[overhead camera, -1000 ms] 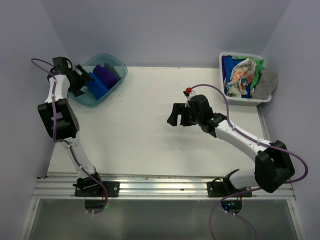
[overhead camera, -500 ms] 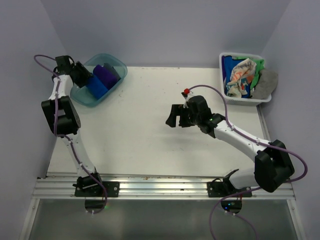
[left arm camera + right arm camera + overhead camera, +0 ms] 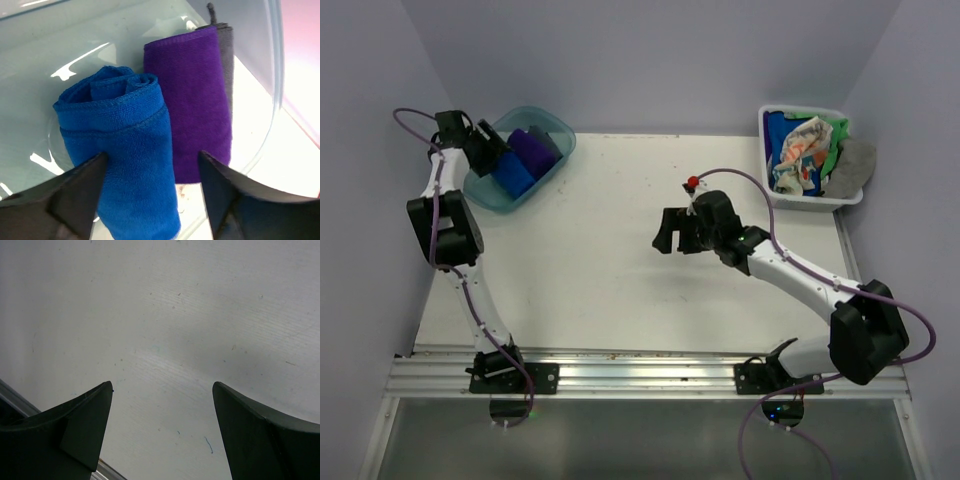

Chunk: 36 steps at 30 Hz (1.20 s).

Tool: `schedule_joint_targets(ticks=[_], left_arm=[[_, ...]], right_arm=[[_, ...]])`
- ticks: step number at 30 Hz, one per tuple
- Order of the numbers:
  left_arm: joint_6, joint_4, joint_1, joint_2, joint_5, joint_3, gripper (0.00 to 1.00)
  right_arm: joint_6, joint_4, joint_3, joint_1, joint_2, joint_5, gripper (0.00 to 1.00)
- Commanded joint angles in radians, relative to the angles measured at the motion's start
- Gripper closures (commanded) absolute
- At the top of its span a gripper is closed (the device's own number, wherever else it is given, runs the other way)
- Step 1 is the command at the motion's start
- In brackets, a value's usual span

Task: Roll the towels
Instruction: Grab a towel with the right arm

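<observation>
A rolled royal blue towel [image 3: 120, 130] lies in the translucent teal tub [image 3: 75, 40], next to a purple towel [image 3: 192, 100] with a grey towel [image 3: 227, 60] behind it. My left gripper [image 3: 152, 160] is open astride the blue roll: its left finger touches the cloth and the right finger stands apart from it. From above, that left gripper [image 3: 490, 152] hangs over the tub's left end, by the blue towel [image 3: 513, 173]. My right gripper [image 3: 665, 232] is open over bare table, and nothing lies between the right gripper [image 3: 162, 390] fingers.
A white basket [image 3: 815, 203] at the back right holds loose towels: cream with lettering [image 3: 800, 150], green [image 3: 835, 133], grey [image 3: 855, 165] and blue [image 3: 777, 128]. The teal tub [image 3: 560, 130] sits at the back left corner. Walls close in on both sides.
My left gripper has shifted slightly toward the back over the tub's left end, its jaws narrowing then widening. The right arm has barely moved.
</observation>
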Motion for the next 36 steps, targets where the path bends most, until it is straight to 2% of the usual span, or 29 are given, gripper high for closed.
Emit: schedule_joint_targets(ticks=[1, 4, 8, 10, 14, 15, 17, 18, 20, 26, 31, 34, 36], left_arm=[[0.015, -0.019, -0.007, -0.153, -0.024, 0.042, 0.19], [0.024, -0.052, -0.009, -0.224, -0.040, 0.039, 0.13], [0.054, -0.098, -0.035, -0.332, -0.075, -0.017, 0.12], [0.076, -0.111, -0.064, -0.400, -0.128, -0.054, 0.11], [0.105, -0.102, -0.205, -0.514, -0.184, -0.221, 0.11], [0.104, -0.086, -0.233, -0.540, -0.182, -0.263, 0.11], [0.082, -0.023, -0.324, -0.614, -0.181, -0.385, 0.11], [0.082, -0.003, -0.357, -0.635, -0.175, -0.421, 0.11], [0.084, -0.001, -0.454, -0.672, -0.196, -0.481, 0.11], [0.070, -0.010, -0.630, -0.711, -0.196, -0.587, 0.10], [0.024, 0.037, -0.733, -0.728, -0.156, -0.688, 0.10], [0.016, 0.039, -0.765, -0.711, -0.153, -0.702, 0.11], [0.015, 0.028, -0.776, -0.706, -0.161, -0.702, 0.11]], right_arm=[[-0.029, -0.042, 0.077, 0.005, -0.038, 0.128, 0.15], [-0.067, -0.113, 0.131, 0.000, -0.043, 0.229, 0.14], [-0.096, -0.184, 0.182, -0.037, -0.049, 0.375, 0.14], [-0.093, -0.193, 0.200, -0.090, -0.055, 0.395, 0.13], [-0.061, -0.225, 0.246, -0.215, -0.050, 0.452, 0.12], [-0.047, -0.228, 0.255, -0.277, -0.044, 0.461, 0.12], [-0.001, -0.231, 0.289, -0.351, -0.023, 0.448, 0.12], [0.011, -0.230, 0.304, -0.420, -0.012, 0.435, 0.12], [0.036, -0.234, 0.357, -0.481, 0.014, 0.426, 0.13], [0.060, -0.268, 0.556, -0.702, 0.238, 0.429, 0.14], [0.027, -0.375, 0.867, -0.742, 0.530, 0.426, 0.16], [0.027, -0.443, 1.039, -0.756, 0.687, 0.399, 0.23], [0.033, -0.461, 1.111, -0.767, 0.735, 0.354, 0.33]])
